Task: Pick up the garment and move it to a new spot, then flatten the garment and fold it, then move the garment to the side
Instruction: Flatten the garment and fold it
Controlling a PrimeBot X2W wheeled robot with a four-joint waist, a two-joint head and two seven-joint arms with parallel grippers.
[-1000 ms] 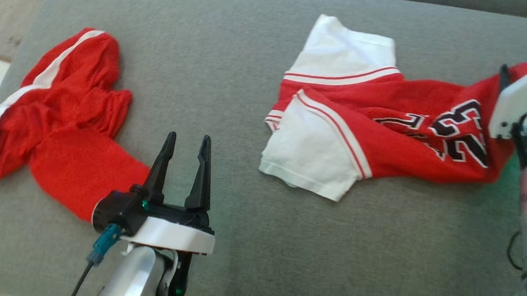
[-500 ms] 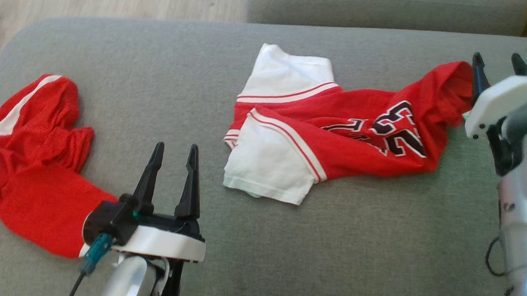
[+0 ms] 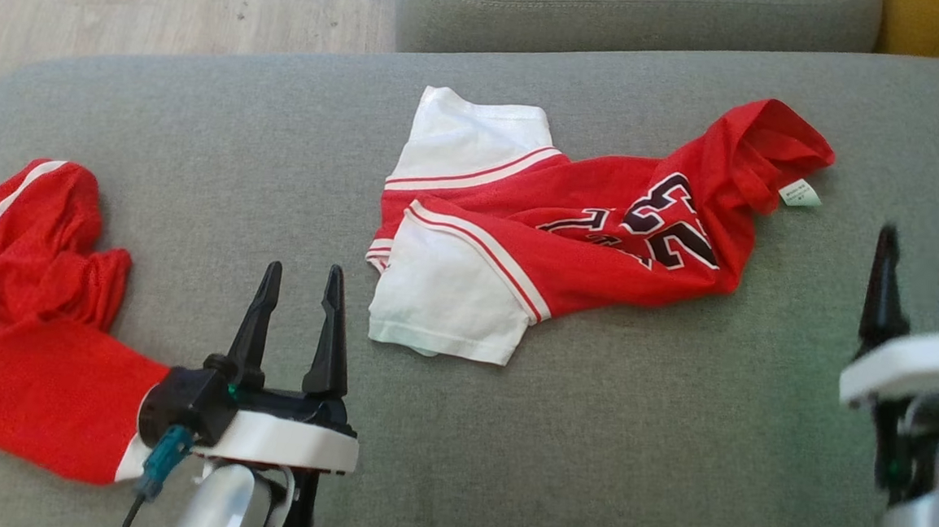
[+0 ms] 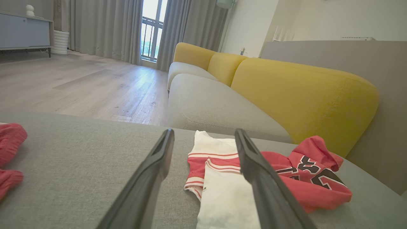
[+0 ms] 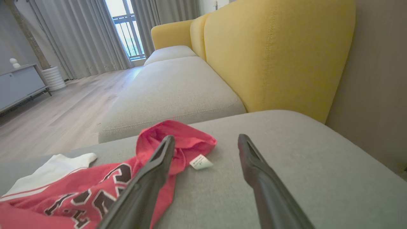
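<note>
On the grey sofa (image 3: 630,436), a red jersey (image 3: 585,238) lies rumpled, neither flattened nor folded; left gripper (image 3: 304,270) and right gripper (image 3: 922,236) spread, empty.

Left fingers (image 3: 258,320), right fingers (image 3: 882,293) spread

There are two garments: one red-and-white jersey (image 3: 585,246) and one pair of red shorts (image 3: 25,334). There are two grippers, the left gripper (image 3: 304,270) and the right gripper (image 3: 923,239).
</note>
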